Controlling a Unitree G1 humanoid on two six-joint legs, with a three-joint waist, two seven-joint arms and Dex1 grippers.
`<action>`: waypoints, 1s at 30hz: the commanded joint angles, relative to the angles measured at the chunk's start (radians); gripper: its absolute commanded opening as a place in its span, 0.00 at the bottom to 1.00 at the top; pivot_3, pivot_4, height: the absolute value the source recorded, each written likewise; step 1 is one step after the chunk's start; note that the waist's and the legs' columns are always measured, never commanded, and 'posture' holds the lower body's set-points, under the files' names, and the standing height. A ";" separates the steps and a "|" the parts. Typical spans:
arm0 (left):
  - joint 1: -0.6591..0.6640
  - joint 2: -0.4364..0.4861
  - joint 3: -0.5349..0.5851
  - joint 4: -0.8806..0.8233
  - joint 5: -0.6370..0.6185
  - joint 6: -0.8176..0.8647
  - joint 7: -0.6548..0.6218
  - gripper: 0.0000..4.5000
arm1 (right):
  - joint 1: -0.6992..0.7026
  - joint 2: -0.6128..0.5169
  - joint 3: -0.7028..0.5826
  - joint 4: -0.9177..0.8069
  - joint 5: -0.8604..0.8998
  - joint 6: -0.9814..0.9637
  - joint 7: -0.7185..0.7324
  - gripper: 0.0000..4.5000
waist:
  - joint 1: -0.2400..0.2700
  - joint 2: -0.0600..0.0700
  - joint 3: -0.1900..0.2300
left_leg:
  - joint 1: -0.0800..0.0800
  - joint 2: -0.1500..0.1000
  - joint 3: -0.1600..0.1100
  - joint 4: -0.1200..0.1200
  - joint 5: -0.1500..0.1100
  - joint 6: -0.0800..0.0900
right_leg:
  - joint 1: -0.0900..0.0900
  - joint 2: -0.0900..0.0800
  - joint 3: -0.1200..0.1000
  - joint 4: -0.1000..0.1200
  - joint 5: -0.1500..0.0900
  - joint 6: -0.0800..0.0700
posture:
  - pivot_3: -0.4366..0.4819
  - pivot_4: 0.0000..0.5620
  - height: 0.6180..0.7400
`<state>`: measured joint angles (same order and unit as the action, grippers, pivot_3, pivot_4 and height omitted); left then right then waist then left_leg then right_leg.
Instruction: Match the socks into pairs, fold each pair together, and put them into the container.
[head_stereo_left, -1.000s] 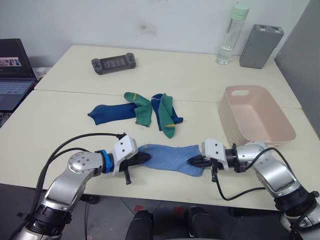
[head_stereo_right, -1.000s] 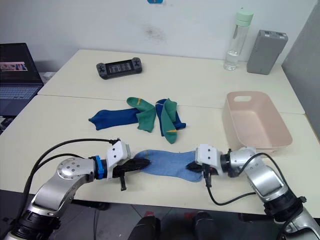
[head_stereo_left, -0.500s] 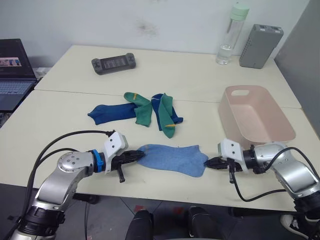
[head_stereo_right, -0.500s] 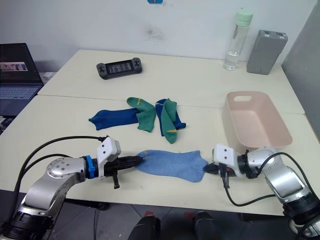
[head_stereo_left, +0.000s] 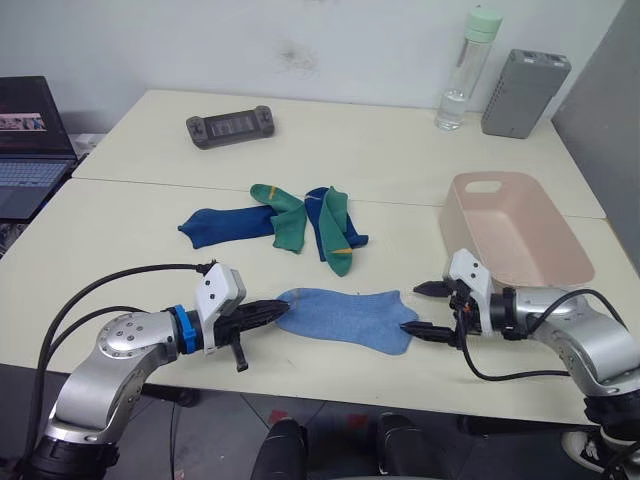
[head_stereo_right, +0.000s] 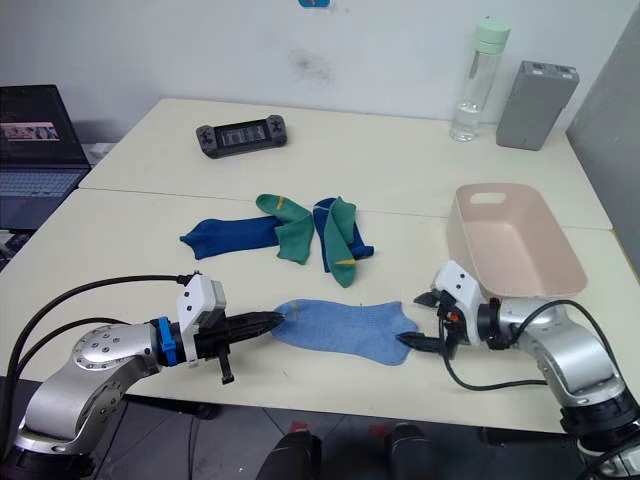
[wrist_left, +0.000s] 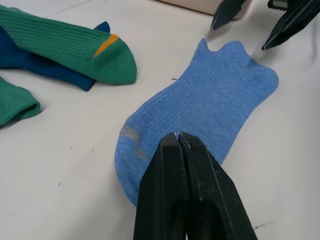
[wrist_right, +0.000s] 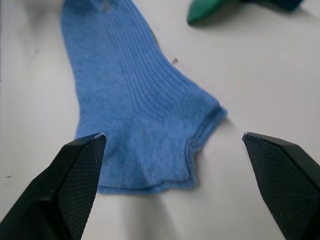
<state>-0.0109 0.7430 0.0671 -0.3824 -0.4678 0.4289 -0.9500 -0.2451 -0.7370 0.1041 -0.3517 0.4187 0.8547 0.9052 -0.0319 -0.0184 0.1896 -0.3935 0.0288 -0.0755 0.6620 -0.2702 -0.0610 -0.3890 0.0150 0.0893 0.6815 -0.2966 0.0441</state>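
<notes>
**Light blue sock lying flat between two grippers**

Head views: the light blue sock (head_stereo_left: 345, 317) lies flat near the table's front edge, long axis running left to right. The left gripper (head_stereo_left: 272, 311) hovers shut over its toe; the right gripper (head_stereo_left: 422, 308) stands wide at the cuff. The pink tub (head_stereo_left: 560, 265) sits just beyond the right arm.

Left wrist view: fingers closed above the toe.

Right wrist view: the cuff lies between spread fingers, untouched.

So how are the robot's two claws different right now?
The left gripper has its fingers pressed shut, while the right gripper has its fingers spread wide open. The left gripper sits at the toe end of the light blue sock; the right gripper faces the cuff end, one finger on each side of it. Both have black fingers, point at the same sock and stay low over the table.
</notes>
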 joint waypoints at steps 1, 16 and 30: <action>0.004 -0.002 0.014 -0.033 -0.012 -0.006 0.005 0.00 | 0.004 -0.002 0.003 -0.066 0.023 0.071 -0.040 0.99 | 0.000 0.000 0.000 | 0.000 0.000 0.000 0.000 0.000 0.000 | 0.000 0.000 0.000 0.000 0.000 0.000 | 0.48 0.27 1.00; -0.036 -0.008 -0.018 -0.019 0.009 -0.007 0.006 0.00 | -0.016 0.078 -0.005 -0.040 0.094 0.155 -0.101 0.06 | -0.001 0.000 0.000 | 0.000 0.000 0.000 0.000 0.000 0.000 | 0.000 0.000 0.000 0.000 0.000 0.000 | 0.48 0.27 1.00; -0.304 -0.167 -0.273 0.125 0.078 0.010 -0.017 0.00 | -0.263 -0.081 0.046 0.222 0.147 0.127 0.209 0.00 | 0.000 0.000 0.000 | 0.000 -0.001 0.001 0.001 0.000 0.000 | 0.000 0.001 0.000 0.000 0.000 0.000 | 0.48 0.27 1.00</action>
<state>-0.2936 0.5876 -0.1772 -0.2697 -0.4053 0.4488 -0.9613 -0.4829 -0.8128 0.1558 -0.1314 0.5611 0.9972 1.0878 -0.0319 -0.0183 0.1896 -0.3941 0.0283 -0.0747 0.6625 -0.2702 -0.0608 -0.3890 0.0158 0.0894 0.6811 -0.2965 0.0443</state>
